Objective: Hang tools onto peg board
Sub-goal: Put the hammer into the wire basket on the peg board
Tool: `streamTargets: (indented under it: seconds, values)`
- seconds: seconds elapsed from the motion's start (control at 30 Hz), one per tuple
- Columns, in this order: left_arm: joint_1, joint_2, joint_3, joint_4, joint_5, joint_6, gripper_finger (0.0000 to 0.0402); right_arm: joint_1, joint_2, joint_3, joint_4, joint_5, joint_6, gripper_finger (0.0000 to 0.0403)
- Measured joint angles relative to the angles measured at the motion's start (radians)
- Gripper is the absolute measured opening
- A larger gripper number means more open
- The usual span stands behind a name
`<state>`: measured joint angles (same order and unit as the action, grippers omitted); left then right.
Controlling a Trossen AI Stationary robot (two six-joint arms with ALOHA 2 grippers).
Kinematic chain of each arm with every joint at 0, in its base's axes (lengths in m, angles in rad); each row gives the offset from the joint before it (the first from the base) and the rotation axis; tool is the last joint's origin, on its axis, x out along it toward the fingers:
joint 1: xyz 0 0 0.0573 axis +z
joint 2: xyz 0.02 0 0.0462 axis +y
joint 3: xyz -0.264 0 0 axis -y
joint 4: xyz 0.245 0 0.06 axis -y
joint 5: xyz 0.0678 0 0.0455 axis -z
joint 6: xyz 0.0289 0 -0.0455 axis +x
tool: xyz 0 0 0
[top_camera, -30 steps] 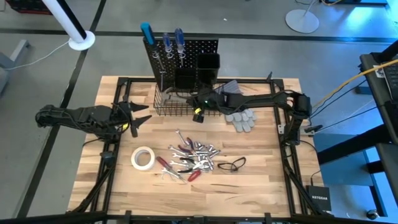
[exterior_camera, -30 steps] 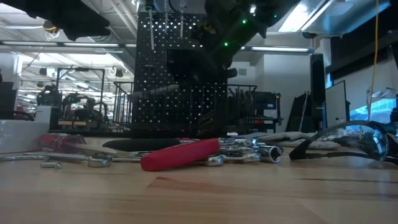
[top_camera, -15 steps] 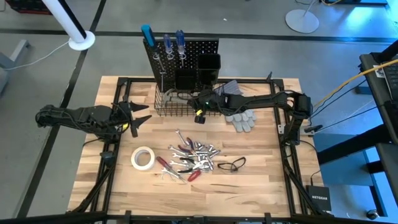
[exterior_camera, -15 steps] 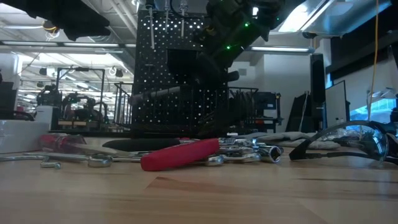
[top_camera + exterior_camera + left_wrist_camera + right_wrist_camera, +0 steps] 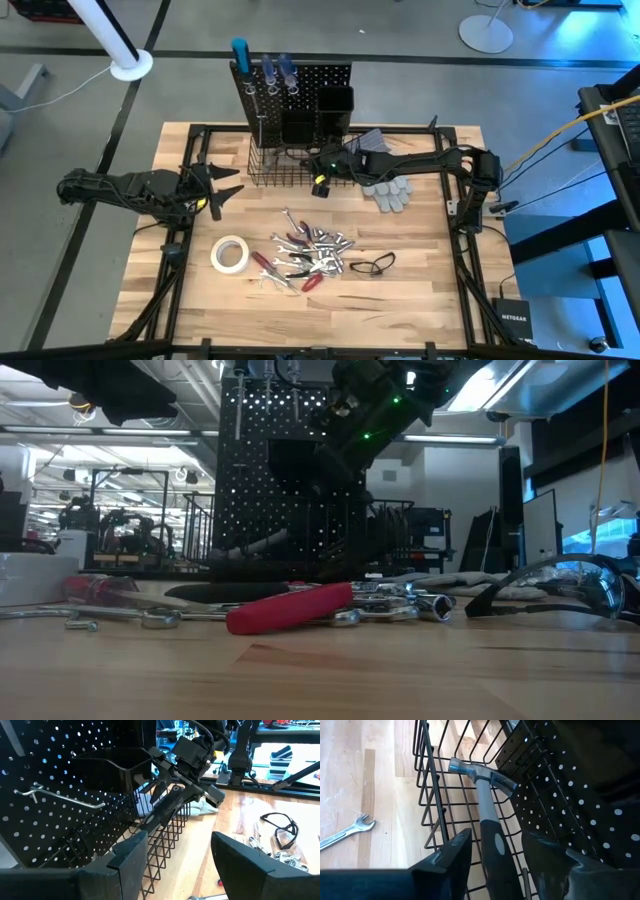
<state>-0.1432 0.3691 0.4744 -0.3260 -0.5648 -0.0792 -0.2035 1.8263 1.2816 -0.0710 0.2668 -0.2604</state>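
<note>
Right gripper (image 5: 308, 166) is over the wire basket (image 5: 262, 175) at the foot of the peg board (image 5: 300, 85), fingers apart, and the hammer (image 5: 487, 815) lies inside the basket, its dark grip between those fingers with gaps either side and its steel head pointing away. Left gripper (image 5: 226, 187) waits half open beside the basket, well apart from the wrenches (image 5: 315, 245) and tape (image 5: 229, 254). Hammer's handle end is cut off.
</note>
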Motion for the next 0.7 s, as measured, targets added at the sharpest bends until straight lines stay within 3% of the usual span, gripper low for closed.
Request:
streamTargets:
  seconds: [0.17,0.47,0.7]
  values:
    - [0.0,0.0,0.0,0.0,0.0,0.0,0.021,0.0,0.0,0.0,-0.001,0.002,0.008,0.0185]
    - [0.0,0.0,0.0,0.0,0.003,0.0,0.021,0.015,-0.027,0.013,-0.03,0.049,0.023,0.0239]
    - [0.0,0.0,0.0,-0.005,0.004,0.0,0.021,0.04,-0.081,0.07,-0.156,0.074,0.029,0.024]
